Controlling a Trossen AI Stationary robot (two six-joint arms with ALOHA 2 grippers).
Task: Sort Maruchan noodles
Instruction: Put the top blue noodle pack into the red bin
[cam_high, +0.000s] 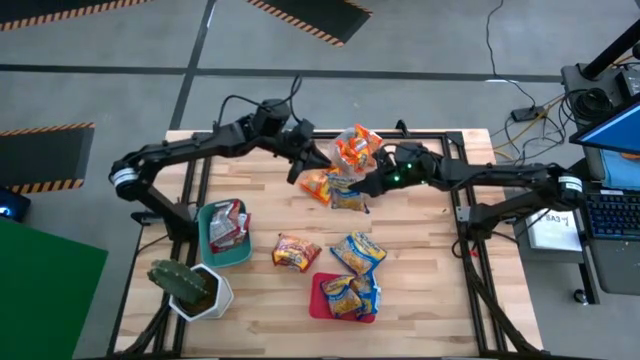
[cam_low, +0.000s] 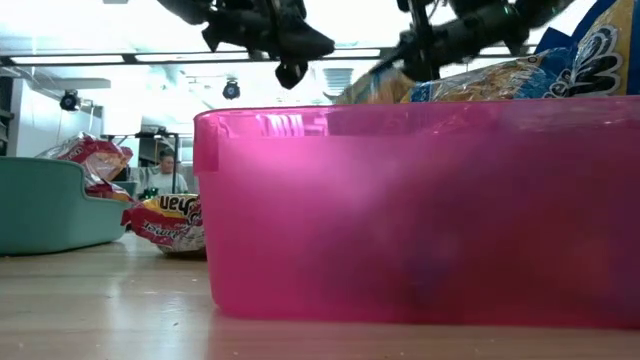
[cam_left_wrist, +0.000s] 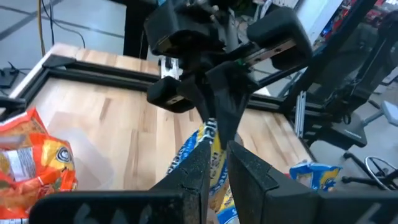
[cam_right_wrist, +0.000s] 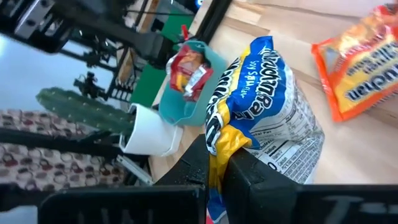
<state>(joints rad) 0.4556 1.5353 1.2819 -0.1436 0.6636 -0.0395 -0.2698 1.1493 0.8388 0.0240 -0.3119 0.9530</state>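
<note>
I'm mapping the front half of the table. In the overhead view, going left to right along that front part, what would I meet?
Potted cactus → teal bin holding red-and-silver packets → loose red-and-yellow packet → red bin holding blue-and-yellow packets.

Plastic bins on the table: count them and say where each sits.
3. In the high view: the teal plastic bin at left, the red plastic bin lower centre, the clear plastic bin upper centre. None seems hidden.

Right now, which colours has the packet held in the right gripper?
Blue and yellow packet, white back; the right wrist view shows it best.
</note>
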